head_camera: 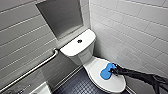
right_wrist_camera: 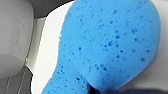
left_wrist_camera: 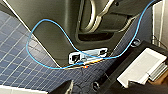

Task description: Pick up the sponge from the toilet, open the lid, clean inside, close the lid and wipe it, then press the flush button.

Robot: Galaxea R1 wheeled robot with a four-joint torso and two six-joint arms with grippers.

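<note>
On the closed lid [head_camera: 111,84], bright blue pitted sponge [head_camera: 107,71], right fingers [head_camera: 114,72] gripping its edge

Grab bar [head_camera: 32,69]; wall panel [head_camera: 61,17]

A white glossy ceramic toilet [head_camera: 82,56] stands in a corner of pale tiled walls [head_camera: 130,22], its smooth oval lid [head_camera: 110,83] closed. A bright blue peanut-shaped sponge [head_camera: 107,71] lies on the lid — the black right gripper [head_camera: 114,71] grips its edge. A small dark round flush button [head_camera: 79,41] sits mid-tank.
</note>
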